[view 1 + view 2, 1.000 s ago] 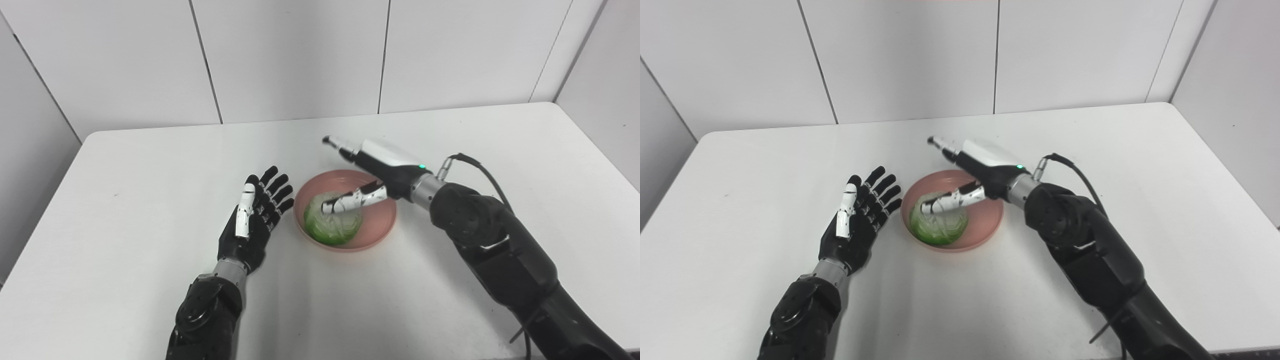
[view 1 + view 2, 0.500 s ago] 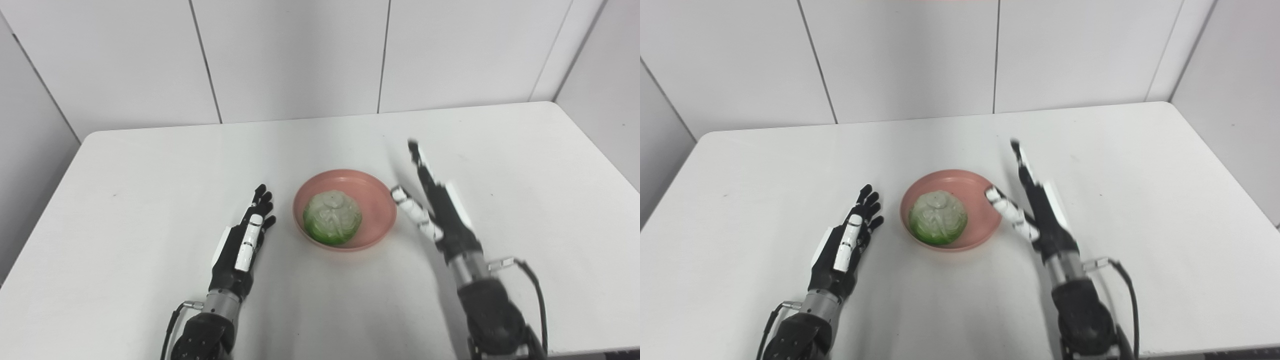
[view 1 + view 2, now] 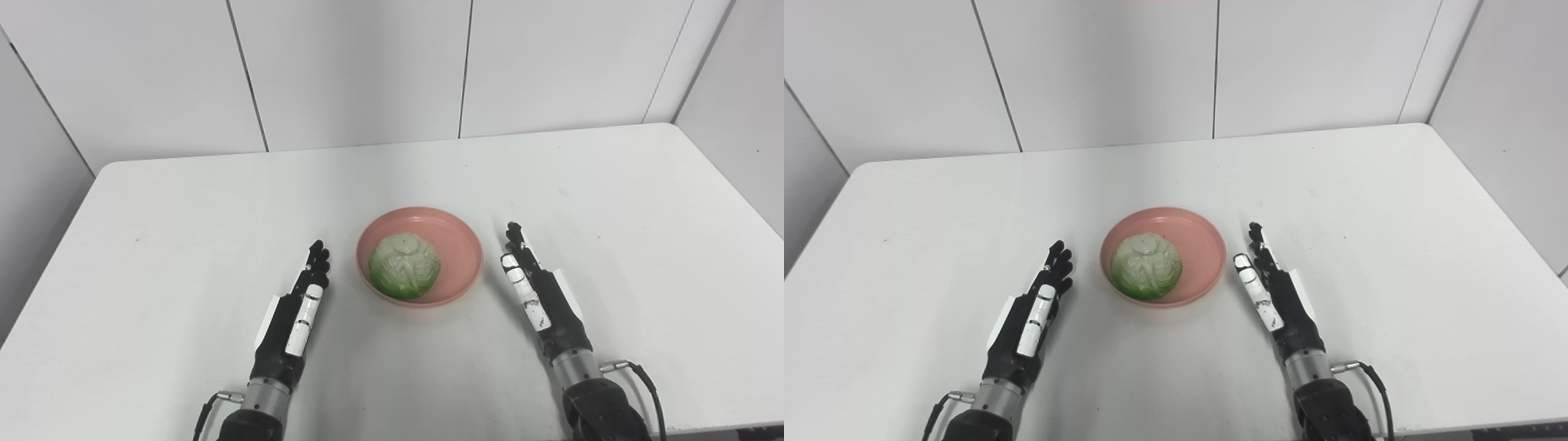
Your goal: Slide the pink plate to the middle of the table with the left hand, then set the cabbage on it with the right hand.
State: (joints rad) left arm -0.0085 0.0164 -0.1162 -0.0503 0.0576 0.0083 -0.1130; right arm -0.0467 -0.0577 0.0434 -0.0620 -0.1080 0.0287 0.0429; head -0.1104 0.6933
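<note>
A pink plate (image 3: 459, 245) sits near the middle of the white table (image 3: 184, 214). A pale green cabbage (image 3: 404, 266) lies in it, toward its front left. My left hand (image 3: 293, 321) rests edge-up on the table just left of the plate, fingers straight and holding nothing. On the plate's other side my right hand (image 3: 542, 297) mirrors it, fingers straight and empty. Neither hand touches the plate; each stands a short gap from its rim.
White wall panels (image 3: 355, 67) rise behind the table's far edge. The table's left edge (image 3: 49, 245) drops off beside a grey wall. A cable (image 3: 643, 380) runs off my right wrist near the front edge.
My right hand let go of the cabbage on the plate and pulled back right and toward me. My left hand drew back and turned edge-up. The plate and cabbage stayed put.
</note>
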